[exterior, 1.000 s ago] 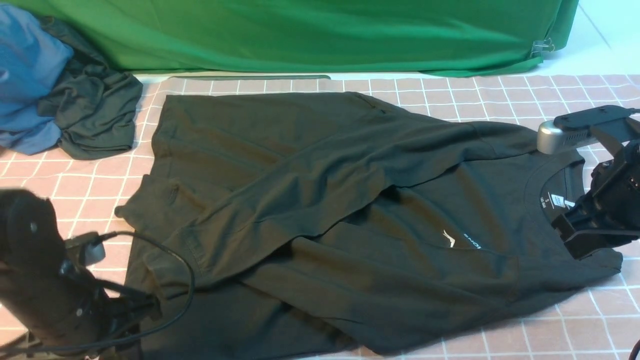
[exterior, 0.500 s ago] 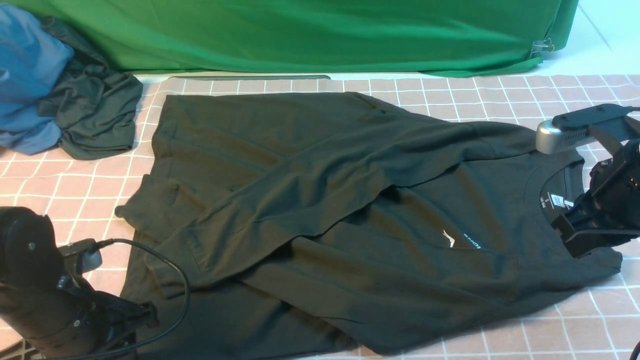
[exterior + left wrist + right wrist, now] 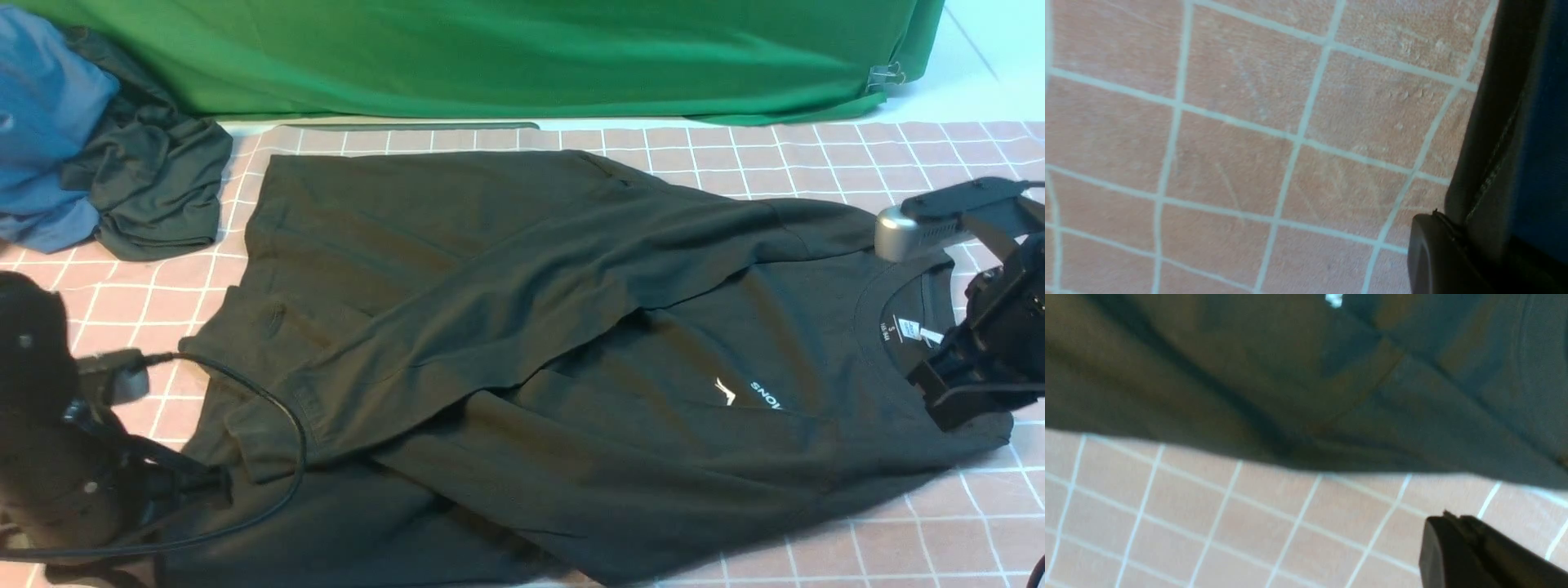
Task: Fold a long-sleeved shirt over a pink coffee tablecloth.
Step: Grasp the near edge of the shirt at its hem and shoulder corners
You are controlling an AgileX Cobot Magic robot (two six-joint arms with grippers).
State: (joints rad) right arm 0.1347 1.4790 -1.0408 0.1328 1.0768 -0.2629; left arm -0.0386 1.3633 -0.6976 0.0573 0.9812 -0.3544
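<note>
The black long-sleeved shirt (image 3: pixel 571 327) lies spread on the pink coffee tablecloth (image 3: pixel 898 155), both sleeves crossed over its body and its collar to the right. My left gripper (image 3: pixel 216 482) is at the shirt's near left hem. In the left wrist view this gripper (image 3: pixel 1447 220) is shut on the hem (image 3: pixel 1502 143), which runs up out of the jaws above the grid cloth (image 3: pixel 1229 163). My right gripper (image 3: pixel 939 392) hovers by the collar and near shoulder. In the right wrist view it (image 3: pixel 1453 522) is shut with no fabric in it, over bare cloth (image 3: pixel 1208 522) beside the shirt's edge (image 3: pixel 1290 375).
A blue garment (image 3: pixel 41 122) and a dark grey-green garment (image 3: pixel 155 188) are heaped at the far left. A bright green cloth (image 3: pixel 531 57) hangs across the back. The left arm's black cable (image 3: pixel 286 425) loops over the shirt's near left part.
My left gripper has shut on the hem and drawn back to the left, dragging the shirt's near left part with it. The right gripper has barely moved near the collar.
</note>
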